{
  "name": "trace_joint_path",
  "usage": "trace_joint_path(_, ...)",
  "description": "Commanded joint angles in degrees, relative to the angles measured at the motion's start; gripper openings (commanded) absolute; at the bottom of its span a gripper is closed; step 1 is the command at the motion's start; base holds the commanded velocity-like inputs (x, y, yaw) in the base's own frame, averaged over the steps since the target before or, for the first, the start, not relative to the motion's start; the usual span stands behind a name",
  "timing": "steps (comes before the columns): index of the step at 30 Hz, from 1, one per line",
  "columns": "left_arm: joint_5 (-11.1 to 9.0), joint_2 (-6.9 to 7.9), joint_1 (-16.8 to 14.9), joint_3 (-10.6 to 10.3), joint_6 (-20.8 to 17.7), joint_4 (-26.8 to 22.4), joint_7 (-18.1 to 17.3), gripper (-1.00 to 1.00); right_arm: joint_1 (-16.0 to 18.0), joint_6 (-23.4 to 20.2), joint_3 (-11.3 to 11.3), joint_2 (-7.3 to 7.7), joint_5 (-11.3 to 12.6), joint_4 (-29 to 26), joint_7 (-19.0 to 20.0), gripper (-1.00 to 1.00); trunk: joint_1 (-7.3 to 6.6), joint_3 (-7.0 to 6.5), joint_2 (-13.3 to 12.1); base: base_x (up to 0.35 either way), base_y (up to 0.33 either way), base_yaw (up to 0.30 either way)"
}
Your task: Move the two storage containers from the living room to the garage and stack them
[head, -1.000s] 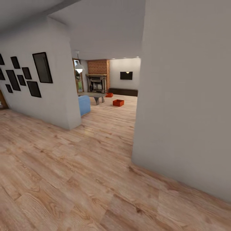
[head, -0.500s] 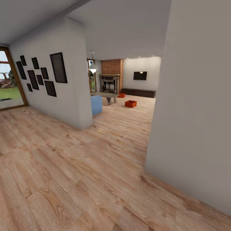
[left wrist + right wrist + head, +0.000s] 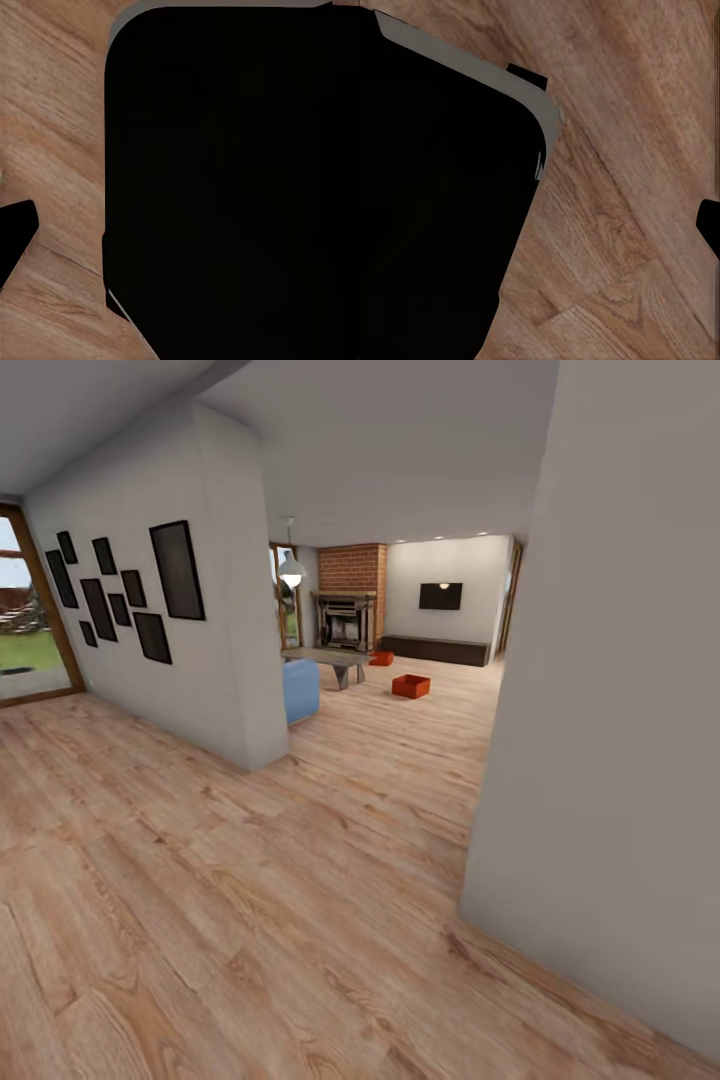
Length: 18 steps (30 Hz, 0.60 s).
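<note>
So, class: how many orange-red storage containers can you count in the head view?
2: one storage container on the open wood floor, another farther back by the fireplace. Others may be hidden.

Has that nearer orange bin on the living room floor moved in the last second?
No. The nearer bin keeps its spot beside the coffee table; only the camera turned.
</note>
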<state>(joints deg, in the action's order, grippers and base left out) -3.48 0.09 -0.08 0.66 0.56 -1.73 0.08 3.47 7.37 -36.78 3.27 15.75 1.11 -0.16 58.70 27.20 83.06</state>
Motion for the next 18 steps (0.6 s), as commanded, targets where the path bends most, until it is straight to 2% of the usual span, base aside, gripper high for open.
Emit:
trace_joint_path(1,-0.4,-0.03,0.0,0.0,0.1,0.0,0.0,1.00,0.0,0.3,-0.5,-0.02,0.5,0.1,0.0,1.00,0.03,0.05,0.0,0.322,0.000,0.000)
trace_joint_path(10,-0.4,-0.01,0.0,0.0,0.1,0.0,0.0,1.00,0.0,0.3,-0.5,-0.06,0.5,0.1,0.0,1.00,0.03,0.05,0.0,0.322,0.000,0.007)
trace_joint_path(18,-0.3,0.00,0.0,0.0,0.1,0.0,0.0,1.00,0.0,0.3,-0.5,-0.06,0.5,0.1,0.0,1.00,0.03,-0.11,0.0,0.322,0.000,0.176)
